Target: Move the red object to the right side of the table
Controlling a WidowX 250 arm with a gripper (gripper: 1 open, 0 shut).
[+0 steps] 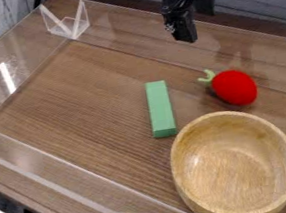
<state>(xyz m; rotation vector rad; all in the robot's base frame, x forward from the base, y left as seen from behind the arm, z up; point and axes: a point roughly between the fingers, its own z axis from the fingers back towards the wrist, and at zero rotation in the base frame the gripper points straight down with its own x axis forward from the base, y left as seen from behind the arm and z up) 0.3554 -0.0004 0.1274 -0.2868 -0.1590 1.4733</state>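
Observation:
The red object [233,86], a small strawberry toy with a green tip pointing left, lies on the table [90,96] toward its right side, just above the wooden bowl. My gripper [180,28] hangs near the back of the table, up and to the left of the strawberry and well apart from it. Its dark fingers point down with nothing between them, and the jaws look open.
A green rectangular block [161,108] lies left of the strawberry. A round light wooden bowl [235,162] fills the front right corner. Low clear acrylic walls [34,165] edge the table, with a clear stand [66,22] at the back left.

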